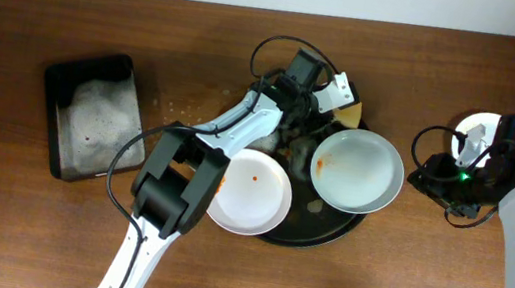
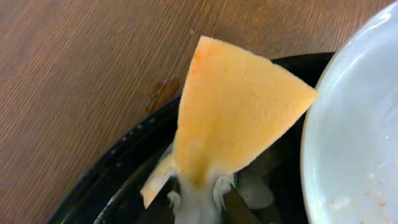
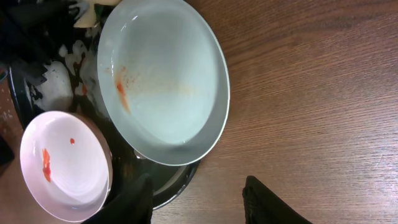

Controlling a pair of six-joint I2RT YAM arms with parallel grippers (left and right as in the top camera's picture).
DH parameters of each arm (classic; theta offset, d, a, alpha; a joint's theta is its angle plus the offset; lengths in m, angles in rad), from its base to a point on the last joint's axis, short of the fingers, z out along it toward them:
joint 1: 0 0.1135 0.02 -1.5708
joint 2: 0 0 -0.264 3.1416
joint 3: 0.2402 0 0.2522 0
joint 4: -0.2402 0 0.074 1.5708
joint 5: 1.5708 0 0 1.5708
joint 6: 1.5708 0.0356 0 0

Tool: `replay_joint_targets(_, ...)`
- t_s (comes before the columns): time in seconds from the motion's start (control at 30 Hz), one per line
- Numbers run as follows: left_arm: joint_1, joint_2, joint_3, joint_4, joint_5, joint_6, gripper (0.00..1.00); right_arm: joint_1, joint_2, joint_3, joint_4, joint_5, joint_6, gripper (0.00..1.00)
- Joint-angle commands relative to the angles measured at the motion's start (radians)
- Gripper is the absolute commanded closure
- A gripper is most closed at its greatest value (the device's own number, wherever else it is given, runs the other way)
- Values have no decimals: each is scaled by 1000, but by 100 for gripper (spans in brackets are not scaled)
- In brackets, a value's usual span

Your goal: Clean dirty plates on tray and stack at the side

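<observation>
Scrub step: left gripper (image 1: 339,90) clamped on soapy sponge (image 2: 242,118) over tray (image 1: 310,234) back rim, beside grey plate (image 1: 357,170). Right gripper (image 3: 198,186) jaws apart, empty, near plate edge. Next probably: lower sponge onto plate, wipe red smears

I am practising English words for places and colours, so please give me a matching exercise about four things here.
1 sponge
2 grey plate
3 white plate
4 pan

a far left, foam inside
b yellow
c right side of round tray
d left side of round tray

Pairs: 1-b, 2-c, 3-d, 4-a
</observation>
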Motion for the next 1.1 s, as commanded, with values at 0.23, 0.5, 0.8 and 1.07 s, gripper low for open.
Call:
replay_joint_targets(0.23,38,-96,2,-183,-109,-143,100,-3,-11,15,0,-10,-11,52)
replay_joint_targets(0.5,34,-222,2,-366,95,-509,100,-3,-5,15,19,0,-11,51)
replay_joint_targets(0.8,-120,-216,-101,-450,92,-917,100,-3,67,15,22,13,16,52)
replay_joint_targets(1.07,-142,-216,-297,-244,-190,-963,100,-2,68,15,38,14,16,52)
